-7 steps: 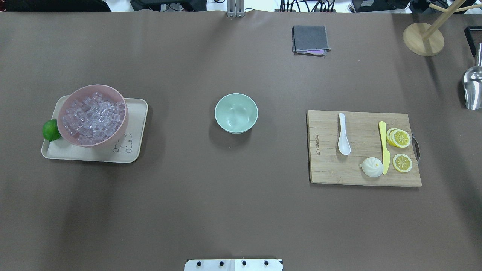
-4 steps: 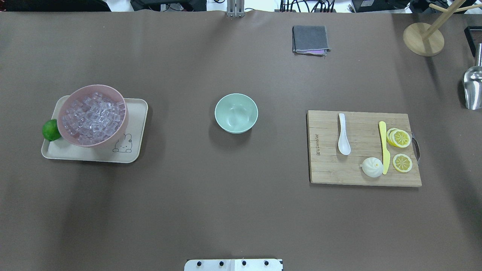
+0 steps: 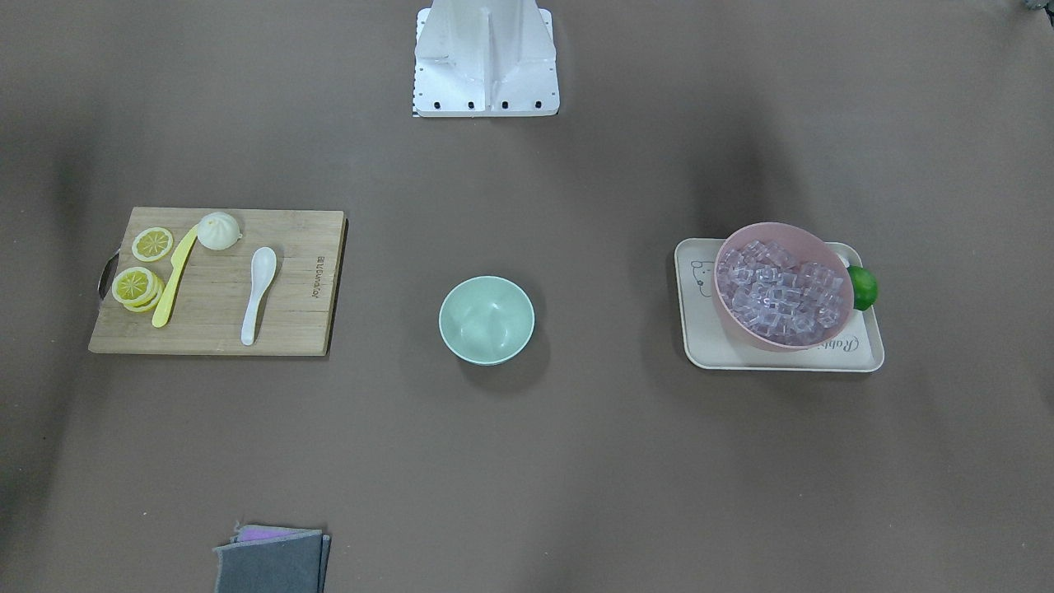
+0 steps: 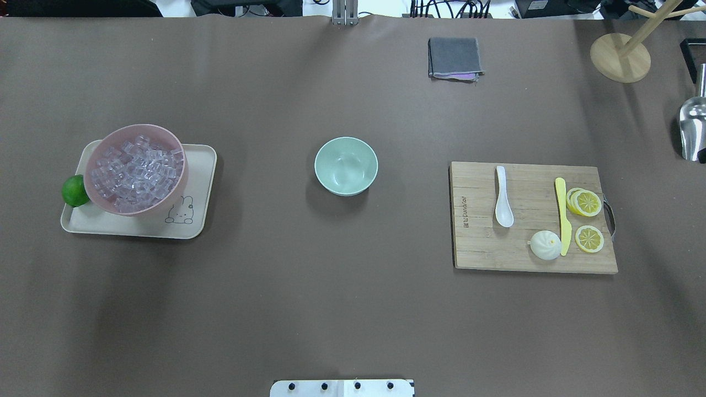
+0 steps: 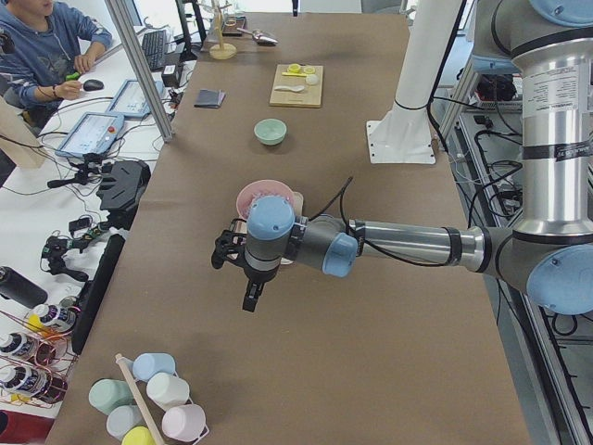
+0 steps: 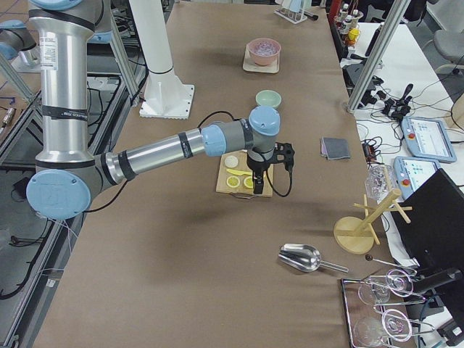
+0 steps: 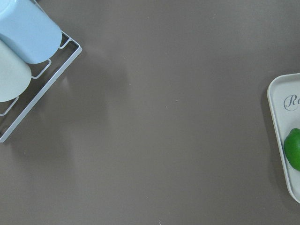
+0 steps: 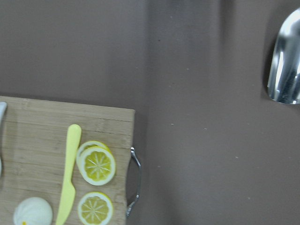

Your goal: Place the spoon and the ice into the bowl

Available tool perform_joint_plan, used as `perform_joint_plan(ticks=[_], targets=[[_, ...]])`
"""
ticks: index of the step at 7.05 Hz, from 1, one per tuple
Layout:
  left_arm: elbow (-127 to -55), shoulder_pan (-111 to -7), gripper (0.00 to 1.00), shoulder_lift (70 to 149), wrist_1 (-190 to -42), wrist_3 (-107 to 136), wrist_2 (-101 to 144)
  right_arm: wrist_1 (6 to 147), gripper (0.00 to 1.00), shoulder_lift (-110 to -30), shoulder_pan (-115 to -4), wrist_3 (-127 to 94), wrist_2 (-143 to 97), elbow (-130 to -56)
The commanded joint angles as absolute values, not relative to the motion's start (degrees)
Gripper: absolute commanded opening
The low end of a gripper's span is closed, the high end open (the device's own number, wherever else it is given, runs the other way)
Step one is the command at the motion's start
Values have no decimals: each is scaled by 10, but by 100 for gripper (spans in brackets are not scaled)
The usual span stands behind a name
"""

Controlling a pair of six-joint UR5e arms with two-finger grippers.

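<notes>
Nothing on the table has shifted since the earlier overhead frames: every object lies where it did, and only the tip of the right gripper has reached the overhead view.

Neither piece has gone in yet, so this looks like the approach. The left gripper (image 5: 250, 297) hangs over bare table short of the tray (image 4: 190, 220), and the right gripper (image 6: 256, 188) hovers near the cutting board (image 4: 480, 242). Both are empty, but I cannot tell from these views how far their jaws stand apart.

To do this well, the right arm should probably travel across the board to the spoon (image 4: 503, 198) – its wrist camera catches only a sliver of white at the frame's left edge – and close across the narrow handle, not the scoop. The left arm should pick one cube off the top of the ice (image 4: 135, 168) (the cubes are glassy and may slip). The bowl (image 4: 317, 165) sits empty mid-table, well apart from both.

Counted:
- One spoon, one mint bowl and one pink bowl (image 4: 179, 190).
- More ice cubes than I can count.
- One yellow knife (image 4: 562, 215), one bun (image 4: 545, 244) and one lime (image 4: 74, 190).
- One loose lemon slice (image 4: 589, 238) beside a small stack of slices, number unclear.
</notes>
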State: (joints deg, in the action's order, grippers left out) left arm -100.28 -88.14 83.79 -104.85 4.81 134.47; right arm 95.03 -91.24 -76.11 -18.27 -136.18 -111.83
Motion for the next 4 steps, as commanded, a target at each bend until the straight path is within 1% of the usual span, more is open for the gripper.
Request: perform_joint_plan(ticks=[1, 2, 4], targets=[[-1003, -880, 98, 839, -1049, 62, 1350, 934, 97, -863, -690, -300, -1355, -1127], [-1003, -870, 98, 846, -1049, 102, 1350, 901, 92, -847, -646, -381, -1321, -1122], [-1003, -812, 98, 884, -1048, 213, 1347, 878, 90, -816, -577, -478, -1286, -1116]])
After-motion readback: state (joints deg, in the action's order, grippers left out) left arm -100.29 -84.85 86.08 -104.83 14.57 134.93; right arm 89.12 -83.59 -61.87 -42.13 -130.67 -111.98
